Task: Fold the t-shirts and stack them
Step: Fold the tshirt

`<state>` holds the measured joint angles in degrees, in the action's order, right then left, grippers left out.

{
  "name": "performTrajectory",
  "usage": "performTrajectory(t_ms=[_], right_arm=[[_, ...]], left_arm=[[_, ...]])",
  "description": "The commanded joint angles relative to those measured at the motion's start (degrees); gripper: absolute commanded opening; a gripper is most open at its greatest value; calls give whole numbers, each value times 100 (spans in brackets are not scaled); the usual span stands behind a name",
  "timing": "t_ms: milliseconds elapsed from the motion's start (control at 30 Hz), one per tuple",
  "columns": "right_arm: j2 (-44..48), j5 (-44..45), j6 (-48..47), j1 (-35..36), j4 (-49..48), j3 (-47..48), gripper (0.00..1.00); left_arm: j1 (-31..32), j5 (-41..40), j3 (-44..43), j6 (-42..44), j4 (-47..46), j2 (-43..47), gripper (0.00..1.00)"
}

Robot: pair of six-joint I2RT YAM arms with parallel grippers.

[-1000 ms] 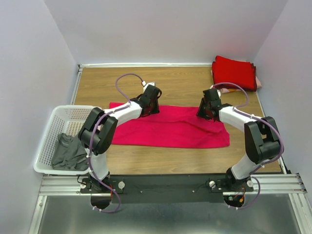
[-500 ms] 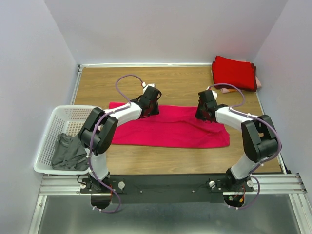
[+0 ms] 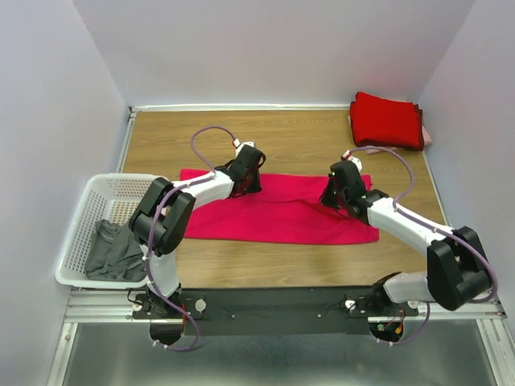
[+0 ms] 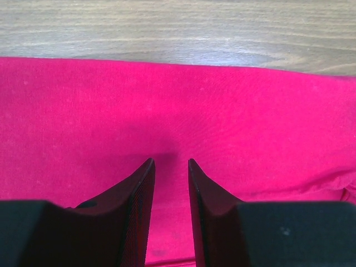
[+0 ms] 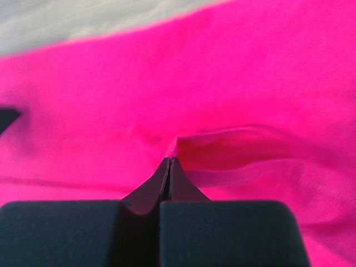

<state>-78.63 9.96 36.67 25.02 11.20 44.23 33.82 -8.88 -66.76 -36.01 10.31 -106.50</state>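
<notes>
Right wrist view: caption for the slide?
Right claw shut, pinching a raised fold of the bright pink cloth t-shirt lying on the wooden table.

One pink t-shirt (image 3: 282,213), one red stack (image 3: 386,119), one basket (image 3: 76,241).

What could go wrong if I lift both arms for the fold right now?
1. The right end effector is shut on only a thin ridge of the pink t-shirt. That small pinch may slip out on lifting.
2. The left end effector stands open over the cloth, gripping nothing. A lift now would likely raise one side only and drag or twist the shirt across the table.
</notes>
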Motion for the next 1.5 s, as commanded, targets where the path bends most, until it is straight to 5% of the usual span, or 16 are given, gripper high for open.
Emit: performTrajectory(t_ms=[0, 333, 600, 800, 1000, 1467], right_arm=[[418, -29, 437, 425, 93, -449, 1], [832, 428, 895, 1128, 75, -1039, 5], [1394, 472, 825, 1164, 276, -916, 38], [1562, 1252, 921, 1164, 804, -609, 40], [666, 1913, 623, 988, 1033, -117, 39], [1016, 903, 833, 1102, 1112, -582, 46]], left_arm=[[10, -25, 137, -3, -81, 252, 38], [10, 71, 225, 68, -160, 428, 38], [10, 159, 225, 156, -160, 498, 38], [10, 194, 216, 208, -152, 560, 38], [10, 265, 190, 182, -125, 568, 38], [10, 194, 260, 235, -90, 736, 38]])
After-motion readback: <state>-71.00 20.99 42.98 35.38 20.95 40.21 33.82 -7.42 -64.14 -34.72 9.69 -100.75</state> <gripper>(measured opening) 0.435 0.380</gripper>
